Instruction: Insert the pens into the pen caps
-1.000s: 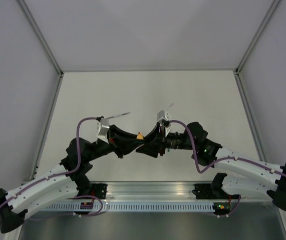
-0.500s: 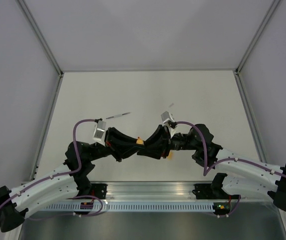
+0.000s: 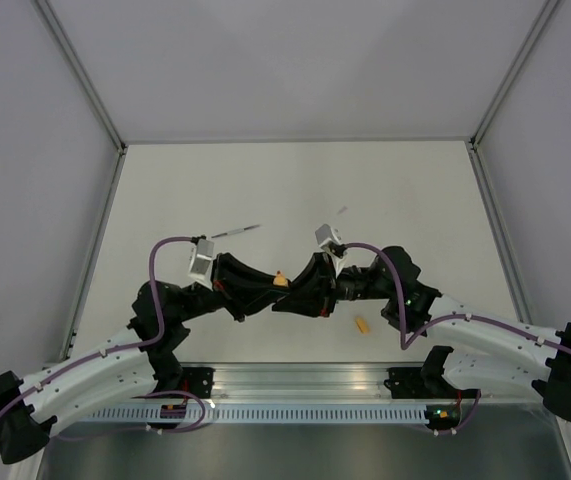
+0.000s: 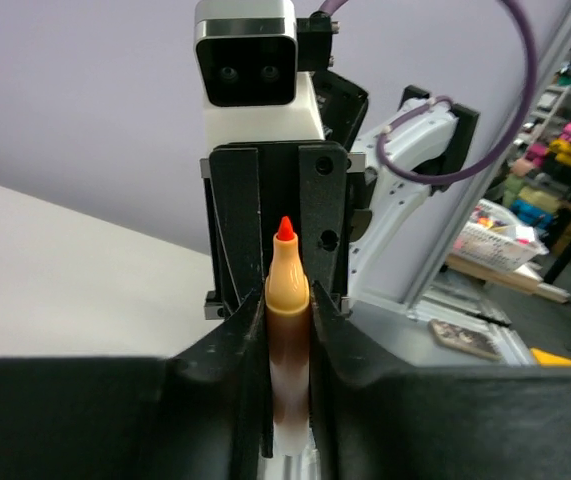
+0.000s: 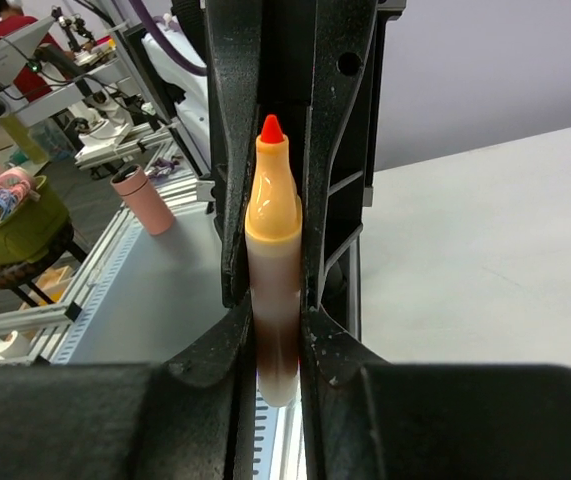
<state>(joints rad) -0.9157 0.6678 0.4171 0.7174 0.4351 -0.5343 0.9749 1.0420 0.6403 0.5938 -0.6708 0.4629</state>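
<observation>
The pink-orange marker (image 4: 287, 300) stands upright with its red tip up, also seen in the right wrist view (image 5: 273, 250). My left gripper (image 4: 287, 312) and right gripper (image 5: 273, 322) face each other at the table's middle (image 3: 280, 283). Both have their jaws pressed on the marker's barrel. The yellow-orange cap (image 3: 362, 325) lies on the table by the right forearm, apart from the marker. The silver-grey pen (image 3: 235, 231) lies beyond the left wrist. A tiny grey piece (image 3: 341, 210), perhaps the grey cap, lies beyond the right wrist. The green pen and green cap are out of view.
The white table (image 3: 415, 190) has side walls and a back wall. A metal rail (image 3: 295, 385) runs along the near edge between the arm bases. Purple cables loop over both forearms.
The yellow-orange cap has appeared by the right arm and come to rest on the table further right. Both grippers shifted slightly toward me and the right one has just closed on the marker, joining the left.
</observation>
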